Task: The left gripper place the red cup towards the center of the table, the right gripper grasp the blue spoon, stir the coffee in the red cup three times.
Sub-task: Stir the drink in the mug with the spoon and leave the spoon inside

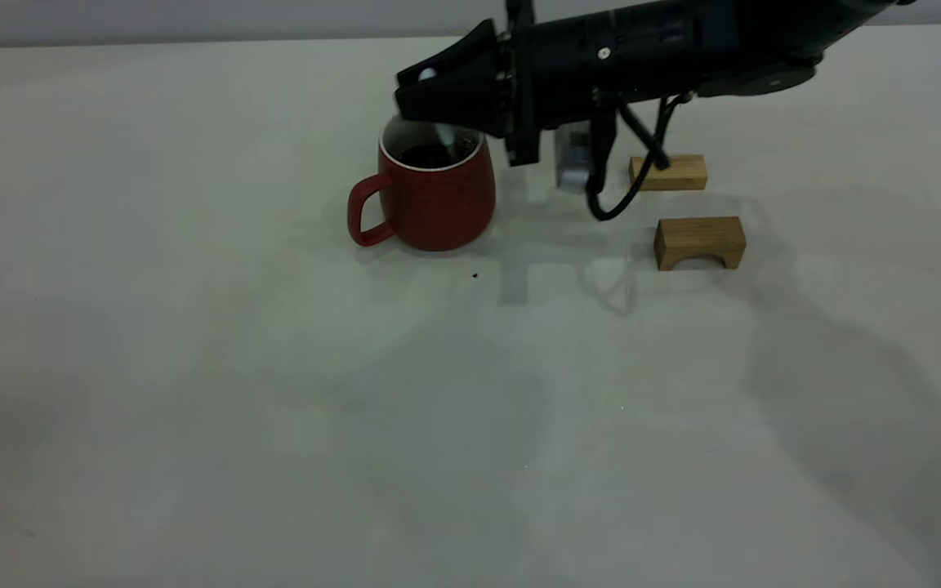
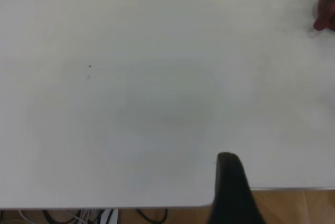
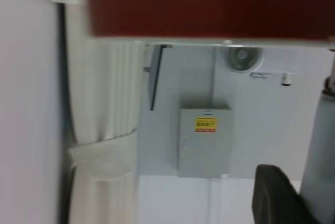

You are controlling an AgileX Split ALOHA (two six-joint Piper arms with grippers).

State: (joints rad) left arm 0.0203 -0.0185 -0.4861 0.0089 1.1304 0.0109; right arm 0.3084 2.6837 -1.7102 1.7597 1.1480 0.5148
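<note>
The red cup (image 1: 436, 194) stands on the table (image 1: 193, 367) at centre back, its handle pointing left and dark coffee (image 1: 431, 155) inside. My right gripper (image 1: 417, 90) reaches in from the right and hovers just above the rim. It is shut on the blue spoon (image 1: 430, 77), whose blurred stem slants down into the coffee. In the right wrist view the cup (image 3: 209, 4) fills one edge, and the pale spoon handle (image 3: 320, 150) lies beside a black finger (image 3: 277, 198). My left gripper (image 2: 230, 187) is parked over the table's edge, far from the cup (image 2: 327, 9).
Two small wooden blocks (image 1: 668, 172) (image 1: 699, 242) sit right of the cup, under the right arm. A tiny dark speck (image 1: 474, 276) lies in front of the cup. The table's edge (image 2: 272, 188) and wooden floor show in the left wrist view.
</note>
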